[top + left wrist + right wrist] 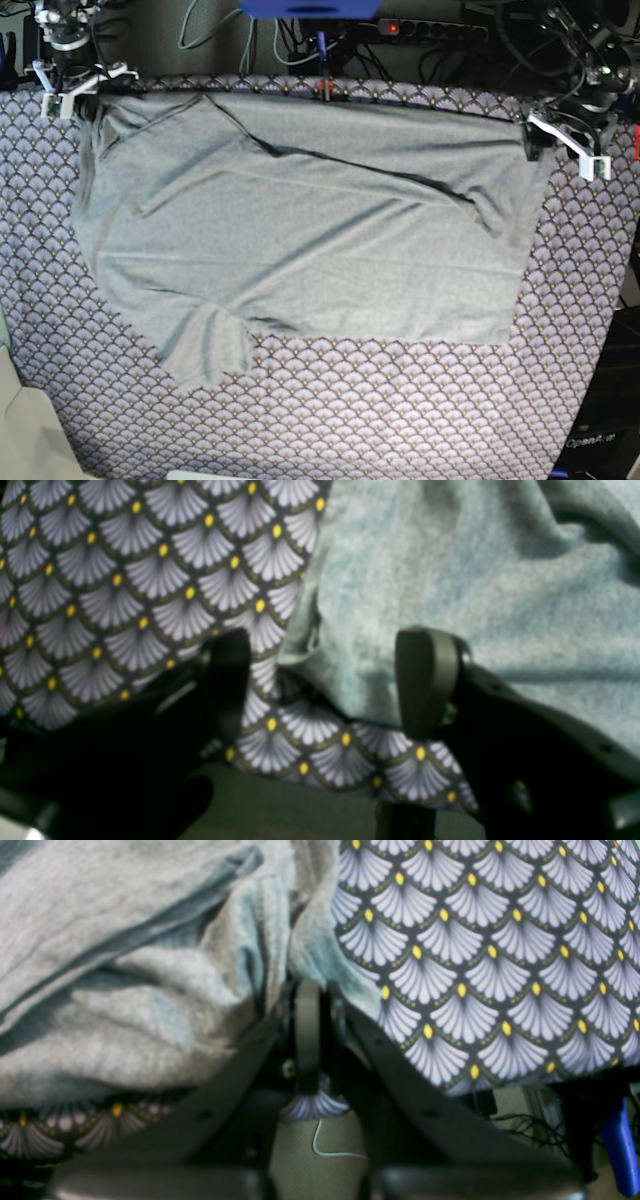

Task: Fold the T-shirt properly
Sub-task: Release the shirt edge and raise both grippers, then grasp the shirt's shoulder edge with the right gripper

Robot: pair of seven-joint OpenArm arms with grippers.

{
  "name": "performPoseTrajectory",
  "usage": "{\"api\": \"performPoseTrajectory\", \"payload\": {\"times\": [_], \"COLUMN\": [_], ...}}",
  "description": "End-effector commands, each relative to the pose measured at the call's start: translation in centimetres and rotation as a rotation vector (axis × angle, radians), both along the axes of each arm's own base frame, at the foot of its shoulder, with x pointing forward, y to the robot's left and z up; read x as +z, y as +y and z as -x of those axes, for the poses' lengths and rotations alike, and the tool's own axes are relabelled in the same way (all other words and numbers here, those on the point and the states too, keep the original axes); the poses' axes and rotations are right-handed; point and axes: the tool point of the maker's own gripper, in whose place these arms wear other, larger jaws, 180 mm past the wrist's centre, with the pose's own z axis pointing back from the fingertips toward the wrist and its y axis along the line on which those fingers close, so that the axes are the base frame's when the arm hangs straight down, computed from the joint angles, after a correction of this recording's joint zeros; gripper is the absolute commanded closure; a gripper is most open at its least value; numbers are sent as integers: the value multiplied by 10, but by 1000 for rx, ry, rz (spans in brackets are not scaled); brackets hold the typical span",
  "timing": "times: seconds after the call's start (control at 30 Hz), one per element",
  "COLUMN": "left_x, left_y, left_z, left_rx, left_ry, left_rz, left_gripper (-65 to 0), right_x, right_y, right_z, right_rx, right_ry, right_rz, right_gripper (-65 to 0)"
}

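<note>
1. Currently, the T-shirt lies spread across the patterned cloth, covering most of its far half, with one sleeve trailing toward the near left.
2. Note the right gripper: in its wrist view the jaws are clenched on a bunched fold of the T-shirt's far edge, just starting to let go of that corner.
3. Note the left gripper: its jaws stand released, straddling the fabric edge where shirt meets cloth, positioned to bite but gripping nothing.
4. Expect both far corners to be held before you draw the edge over; judge the folding as barely begun.
</note>
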Motion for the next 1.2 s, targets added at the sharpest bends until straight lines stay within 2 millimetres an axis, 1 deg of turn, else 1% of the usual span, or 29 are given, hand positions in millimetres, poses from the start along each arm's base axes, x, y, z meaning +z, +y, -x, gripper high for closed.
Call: {"api": "performPoseTrajectory", "payload": {"times": [0.0,0.03,0.1,0.17,0.23,0.27,0.33,0.37,0.43,0.53,0.57,0.6,0.73,0.8,0.87,0.97,1.03,1.1,1.17], "left_x": [12,12,12,12,12,12,12,12,14,13,13,13,13,15,14,14,15,15,15], "left_y": [5,4,4,4,4,4,4,4,4,0,-1,-1,-2,-2,-2,-2,-2,-2,-2], "left_z": [-7,-8,-8,-8,-8,-8,-8,-9,-12,-13,-13,-13,-14,-18,-17,-17,-18,-18,-18], "left_rx": [-1,0,0,0,0,0,0,0,0,4,4,4,5,5,5,5,5,5,5], "left_ry": [-41,-43,-43,-43,-44,-44,-45,-47,-56,-59,-59,-59,-62,-71,-69,-69,-70,-70,-70], "left_rz": [-18,-17,-17,-17,-14,-14,-14,-14,-14,-3,-1,-1,2,2,1,1,1,1,1], "left_gripper": [-445,-445,-446,-464,-482,-484,-484,-484,-484,-484,-484,-484,-484,-484,-484,-484,-484,-484,-484], "right_x": [15,18,26,36,55,63,77,82,88,105,105,102,77,67,60,53,46,36,24], "right_y": [-8,-15,-32,-49,-67,-73,-77,-75,-66,-66,-62,-54,-14,2,14,29,36,46,58], "right_z": [-10,-14,-14,-15,-18,-18,-19,-20,-22,-22,-21,-23,-19,-15,-11,-10,-8,-8,-7], "right_rx": [9,4,-40,-95,-142,-156,-162,-157,-162,-147,-129,-98,33,81,117,156,193,249,284], "right_ry": [-52,-61,-80,-111,-156,-171,-195,-201,-220,-236,-228,-217,-144,-116,-93,-77,-36,18,46], "right_rz": [32,46,73,98,142,163,198,209,208,252,257,247,180,151,127,101,119,147,125], "right_gripper": [-32,-50,-85,-114,-129,-130,-128,-128,-128,-131,-132,-132,-132,-132,-132,-133,-148,-183,-218]}}
